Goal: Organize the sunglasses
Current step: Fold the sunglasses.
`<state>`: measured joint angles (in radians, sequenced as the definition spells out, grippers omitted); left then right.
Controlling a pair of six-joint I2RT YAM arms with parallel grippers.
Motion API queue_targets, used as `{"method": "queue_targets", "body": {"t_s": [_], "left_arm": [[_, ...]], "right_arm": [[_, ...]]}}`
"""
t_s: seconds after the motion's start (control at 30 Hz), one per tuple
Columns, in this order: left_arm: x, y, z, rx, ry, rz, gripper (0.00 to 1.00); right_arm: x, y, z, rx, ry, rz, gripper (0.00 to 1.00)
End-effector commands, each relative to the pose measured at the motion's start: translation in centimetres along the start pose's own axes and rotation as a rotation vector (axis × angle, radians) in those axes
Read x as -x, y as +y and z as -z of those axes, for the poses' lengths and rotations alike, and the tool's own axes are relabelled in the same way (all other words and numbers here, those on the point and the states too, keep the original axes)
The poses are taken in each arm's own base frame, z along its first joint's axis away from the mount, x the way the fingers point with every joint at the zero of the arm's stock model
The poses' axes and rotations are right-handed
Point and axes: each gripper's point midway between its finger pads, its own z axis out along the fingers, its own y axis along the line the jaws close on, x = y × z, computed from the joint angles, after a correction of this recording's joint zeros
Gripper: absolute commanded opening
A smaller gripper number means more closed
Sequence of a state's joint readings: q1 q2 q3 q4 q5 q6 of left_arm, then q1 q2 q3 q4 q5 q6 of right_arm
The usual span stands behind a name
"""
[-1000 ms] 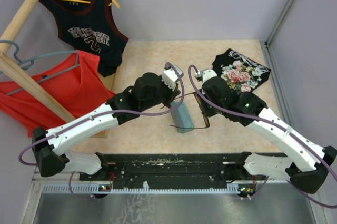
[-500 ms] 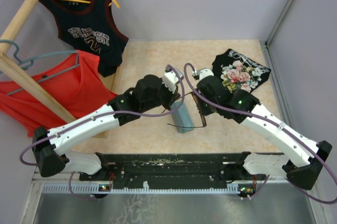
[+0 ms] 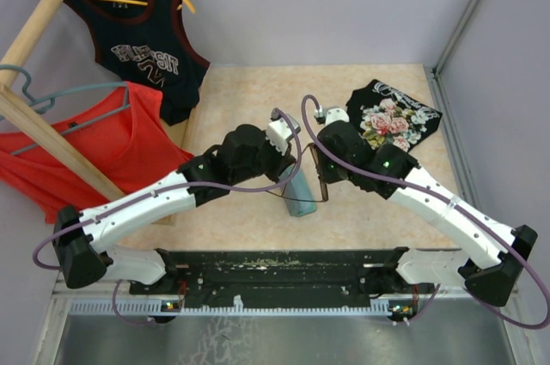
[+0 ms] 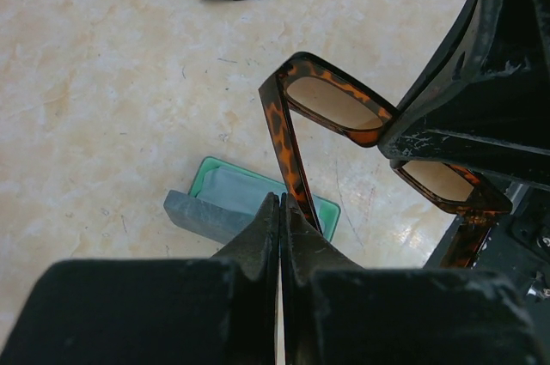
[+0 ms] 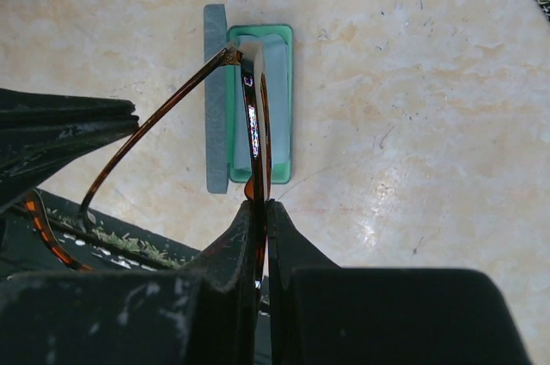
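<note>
Beige marbled counter (image 3: 258, 90) is carrying an open oblong case (image 5: 279, 99), grey shell w/ green lining. Just above it the sunglasses (image 4: 331, 103) are hanging: thin tortoiseshell frame, brown rect. lenses, front approx. along the case's long axis. Pinching the front is the right hand (image 5: 258, 210); the left hand (image 4: 281, 236) is gripping one splayed temple.

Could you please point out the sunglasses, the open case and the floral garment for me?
sunglasses (image 4: 333, 106), left wrist view, on the fully visible lens.
open case (image 5: 278, 90), right wrist view, on its pale inner lining.
floral garment (image 3: 394, 118), top external view, on the rose print.
</note>
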<state>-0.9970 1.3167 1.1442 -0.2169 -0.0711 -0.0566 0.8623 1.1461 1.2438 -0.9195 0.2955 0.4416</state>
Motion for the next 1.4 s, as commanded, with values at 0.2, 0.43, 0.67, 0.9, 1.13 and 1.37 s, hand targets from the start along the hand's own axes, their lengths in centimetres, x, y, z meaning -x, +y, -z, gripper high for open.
{"method": "queue_targets", "body": {"t_s": [0.2,0.43,0.67,0.9,1.13,1.37], "left_arm": [[0.2,-0.9,-0.1,-0.041,-0.021,0.024,0.0],[0.6,-1.7,-0.5,-0.064,-0.024,0.022,0.0],[0.9,-2.1,-0.5,-0.073,-0.026,0.02,0.0],[1.0,-2.7,-0.8,-0.089,-0.024,0.019,0.0],[0.5,-2.7,-1.2,-0.086,-0.013,0.019,0.0],[2.1,-2.3,-0.1,-0.066,-0.049,0.014,0.0]], "right_arm": [[3.9,2.0,0.8,0.069,-0.133,-0.079,0.0],[4.5,2.5,0.5,0.086,-0.152,-0.103,0.0],[4.9,2.8,-0.1,0.082,-0.154,-0.108,0.0],[5.1,3.3,-0.6,0.095,-0.157,-0.127,0.0],[5.3,4.2,-0.3,0.147,-0.173,-0.152,0.0],[5.0,3.1,0.0,0.112,-0.189,-0.154,0.0]]}}
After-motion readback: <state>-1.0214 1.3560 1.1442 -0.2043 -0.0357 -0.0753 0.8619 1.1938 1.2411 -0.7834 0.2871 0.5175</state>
